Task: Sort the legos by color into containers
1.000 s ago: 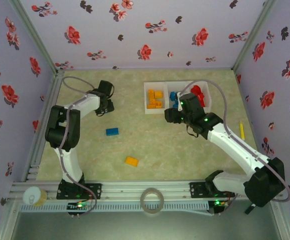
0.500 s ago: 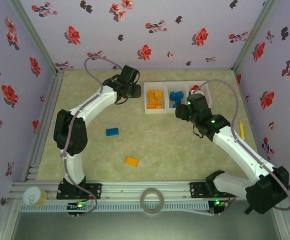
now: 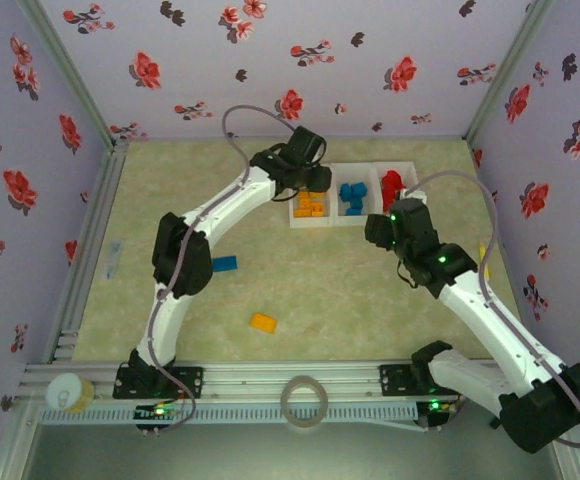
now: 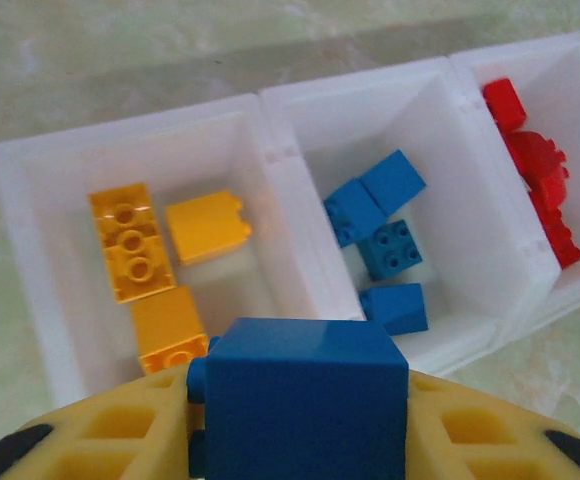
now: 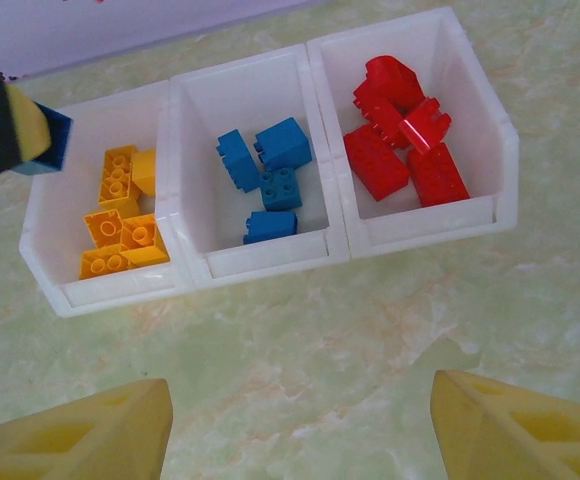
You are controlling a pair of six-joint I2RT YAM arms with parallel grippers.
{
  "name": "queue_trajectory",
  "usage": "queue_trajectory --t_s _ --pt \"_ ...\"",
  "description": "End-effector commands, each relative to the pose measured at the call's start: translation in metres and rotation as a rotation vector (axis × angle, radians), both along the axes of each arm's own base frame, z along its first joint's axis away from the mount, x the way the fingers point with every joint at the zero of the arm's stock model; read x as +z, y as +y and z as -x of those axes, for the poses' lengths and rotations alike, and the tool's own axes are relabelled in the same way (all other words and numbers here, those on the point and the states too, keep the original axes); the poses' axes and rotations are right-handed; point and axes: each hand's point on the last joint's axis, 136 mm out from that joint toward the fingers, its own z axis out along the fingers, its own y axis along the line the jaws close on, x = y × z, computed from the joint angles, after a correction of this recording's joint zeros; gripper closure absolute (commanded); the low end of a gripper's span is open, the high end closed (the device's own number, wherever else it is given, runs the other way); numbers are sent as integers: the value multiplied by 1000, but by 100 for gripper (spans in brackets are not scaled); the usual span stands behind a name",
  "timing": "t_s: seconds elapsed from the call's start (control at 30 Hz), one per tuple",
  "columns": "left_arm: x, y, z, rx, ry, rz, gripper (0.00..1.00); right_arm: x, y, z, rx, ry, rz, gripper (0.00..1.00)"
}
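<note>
The left tool (image 3: 308, 180) is clenched on a blue brick (image 4: 307, 395), holding it above the left compartment of the white tray (image 5: 270, 255), close to that compartment's right wall. The tray sits at the far side of the surface (image 3: 350, 300) and has 3 compartments in a row. The left one holds several orange-yellow bricks (image 5: 120, 215), the middle one 4 blue bricks (image 5: 270, 180) and the right one a heap of red bricks (image 5: 405, 140). The right tool (image 5: 295, 435) hangs just near of the tray with its jaws spread and nothing between them (only bare surface shows in the gap). Well apart from the tray, 2 pieces lie unsorted on the near left of the surface: a loose blue brick (image 3: 224, 263) and, nearer, an orange brick (image 3: 263, 322).
</note>
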Motion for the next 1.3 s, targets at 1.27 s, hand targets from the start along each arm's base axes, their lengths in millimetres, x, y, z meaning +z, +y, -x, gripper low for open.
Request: queue_trajectory --t_s 1.27 --pt "63 -23 11 -106 -115 133 35 -13 -3 13 7 35 -20 31"
